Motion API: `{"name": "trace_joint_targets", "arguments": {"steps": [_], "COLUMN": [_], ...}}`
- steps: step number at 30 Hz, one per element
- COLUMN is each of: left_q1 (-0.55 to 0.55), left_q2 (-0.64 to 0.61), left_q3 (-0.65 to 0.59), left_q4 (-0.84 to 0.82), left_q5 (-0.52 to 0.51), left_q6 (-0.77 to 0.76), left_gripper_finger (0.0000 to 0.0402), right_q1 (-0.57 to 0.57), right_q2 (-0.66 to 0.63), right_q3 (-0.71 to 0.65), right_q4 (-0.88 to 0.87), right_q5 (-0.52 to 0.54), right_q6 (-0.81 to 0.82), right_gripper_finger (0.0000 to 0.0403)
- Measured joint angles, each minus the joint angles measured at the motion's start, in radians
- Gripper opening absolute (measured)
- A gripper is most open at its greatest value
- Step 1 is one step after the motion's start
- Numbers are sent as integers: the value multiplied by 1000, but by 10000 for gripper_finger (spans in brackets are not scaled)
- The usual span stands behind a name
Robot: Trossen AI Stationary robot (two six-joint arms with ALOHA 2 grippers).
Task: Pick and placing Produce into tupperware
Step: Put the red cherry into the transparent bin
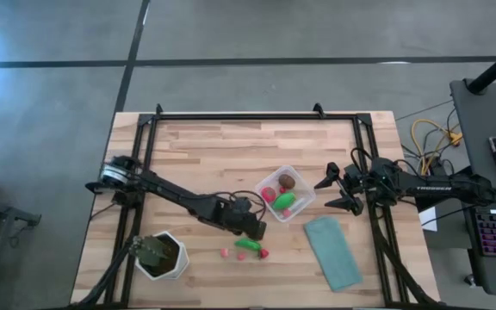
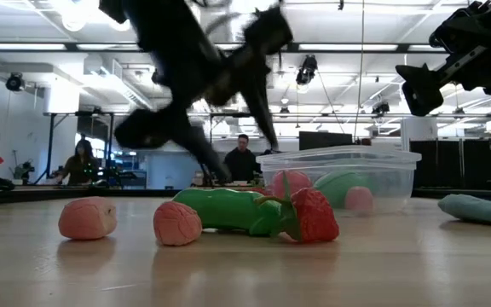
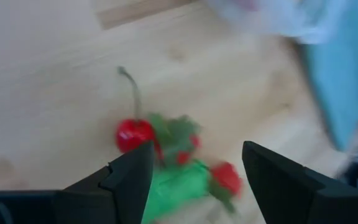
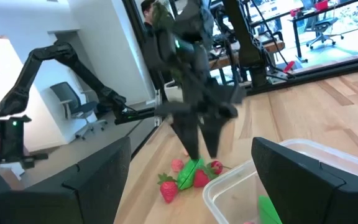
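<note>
left pincer [image 1: 253, 231]: fingers part open, nothing held; hovers just above the loose produce, on the plant-pot side of the tupperware. Left wrist view shows the green piece between the two fingers [image 3: 129, 177].
target (my read): green elongated piece [image 1: 248, 244], lying flat on the desk [image 1: 205, 146], just beside the tupperware's near corner. Looks like the next pick; not gripped yet.
right pincer [image 1: 338, 189]: fingers apart, empty, waiting off the tupperware's far side, above the desk edge.
tupperware [image 1: 304, 183]: clear, squarish, rounded corners, no lid on, upright near desk centre, between the two pincers.
done so far: five pieces show inside in the high view: green piece [image 1: 283, 201], pink-red round one [image 1: 268, 194], brown oval [image 1: 288, 182], small red one, small pink one [image 1: 287, 213].
left to do: green piece plus red strawberry [image 2: 314, 215] touching its end, second strawberry [image 4: 168, 188], two pink lumps [image 2: 89, 217] a bit further from the tupperware. Cherry with stem [image 3: 132, 132] also loose.
progress estimate: roughly half, judging by count in vs out.
produce look: small toy pieces, matte, rubbery-looking; strawberries have green leaf caps; pink lumps wrinkled.
other: teal cloth [image 1: 332, 251] flat beside the tupperware, plant pot [image 1: 162, 255] well apart at the desk corner. Neither in the way.
</note>
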Motion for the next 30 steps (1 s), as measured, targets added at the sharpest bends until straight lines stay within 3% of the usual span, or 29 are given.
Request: {"name": "trace_joint_targets", "arguments": {"steps": [8,19,26,30], "left_q1": [1,3,-6,-7], "left_q2": [105,81,23,7], "left_q3": [35,69,117,123], "left_q4": [50,27,-266,-342], "left_q5": [32,1,-2,-25], "left_q6": [-25,-25,1,4], "left_gripper_finger": [231,231,231,231], "right_q1": [0,0,0,0], "right_q2": [-1,0,0,0], "right_q3": [0,0,0,0], "right_q4": [-1,-1,0,-1], "right_q5": [0,0,0,0], "right_q6": [0,0,0,0], "right_gripper_finger": [325,325,325,325]}}
